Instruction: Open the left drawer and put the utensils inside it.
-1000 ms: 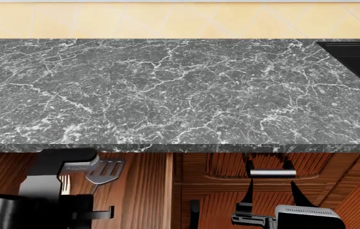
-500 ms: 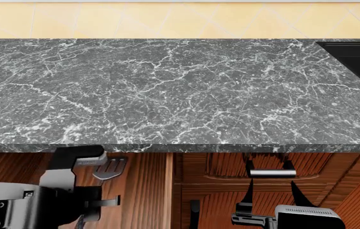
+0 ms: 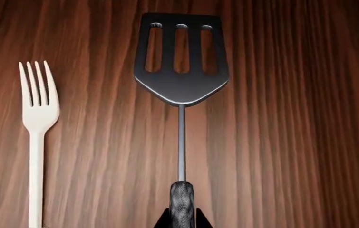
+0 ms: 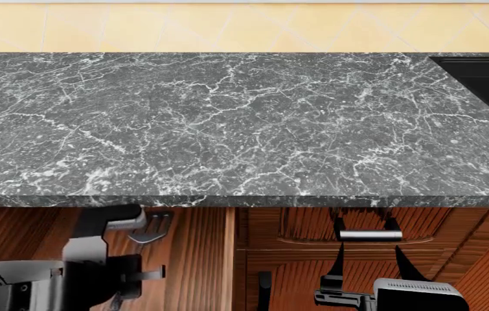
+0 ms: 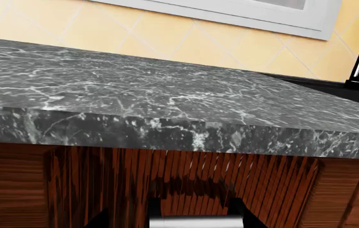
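Two claws show. The left claw (image 3: 181, 223) is closed on the textured grip of the dark grey slotted spatula (image 3: 180, 61) — only the black fingertips flanking the handle are visible in the left wrist view, and the blade points away from the claw over the striped wood-grain floor of the left drawer (image 3: 293, 142). Whether the spatula rests on that floor or hangs just above it, I cannot tell. Just beside it, apart and parallel, lies the white fork (image 3: 38, 123), tines the same way.

From the head view, the drawer stands pulled out under the edge of the grey marble surface (image 4: 227, 123), the left arm above it. The right claw (image 4: 368, 236) is open and empty, not yet at a short silver bar handle (image 4: 370, 236) on the neighbouring drawer front.
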Available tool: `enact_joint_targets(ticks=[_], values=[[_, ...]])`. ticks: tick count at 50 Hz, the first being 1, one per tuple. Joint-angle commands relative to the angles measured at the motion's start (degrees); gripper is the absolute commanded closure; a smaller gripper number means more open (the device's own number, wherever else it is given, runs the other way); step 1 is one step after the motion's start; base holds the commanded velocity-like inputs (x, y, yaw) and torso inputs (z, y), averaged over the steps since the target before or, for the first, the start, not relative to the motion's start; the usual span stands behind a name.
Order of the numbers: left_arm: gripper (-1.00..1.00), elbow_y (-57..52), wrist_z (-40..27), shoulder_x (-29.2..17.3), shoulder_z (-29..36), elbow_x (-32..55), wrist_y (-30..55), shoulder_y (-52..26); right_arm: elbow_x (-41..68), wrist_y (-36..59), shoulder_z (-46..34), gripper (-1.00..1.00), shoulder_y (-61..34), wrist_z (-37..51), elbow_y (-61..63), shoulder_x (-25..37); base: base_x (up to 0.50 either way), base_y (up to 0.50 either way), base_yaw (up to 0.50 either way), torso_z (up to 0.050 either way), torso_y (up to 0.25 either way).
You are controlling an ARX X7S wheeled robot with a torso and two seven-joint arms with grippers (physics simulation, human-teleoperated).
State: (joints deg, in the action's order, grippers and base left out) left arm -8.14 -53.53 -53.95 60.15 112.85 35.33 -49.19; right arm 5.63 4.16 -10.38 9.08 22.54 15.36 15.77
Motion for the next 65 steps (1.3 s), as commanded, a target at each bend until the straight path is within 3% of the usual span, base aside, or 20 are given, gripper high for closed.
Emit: enact_joint_targets(ticks=[1,32,65], values=[[1.00,1.12,3.16,0.88,0.56,-4.22,-1.62,1.77,0.06,-0.02,-0.06,-1.00,-0.01,0.08,-0.02,0.07,0.00,0.00,0.00,0.000,0.000],[1.00,5.79,10.93,4.04,0.28,-14.67,-11.25,7.57,0.49,-0.11,-0.58,-1.00,-0.12,0.69,-0.05,0.59,0.00,0.00,0.00,0.000,0.000],[1.00,19.68,17.81,10.47,2.28,-15.94,-9.56,6.67,0.92,-0.21,-1.11,-1.00,-0.23,1.30,-0.08,1.12,0.00,0.00,0.00,0.000,0.000]])
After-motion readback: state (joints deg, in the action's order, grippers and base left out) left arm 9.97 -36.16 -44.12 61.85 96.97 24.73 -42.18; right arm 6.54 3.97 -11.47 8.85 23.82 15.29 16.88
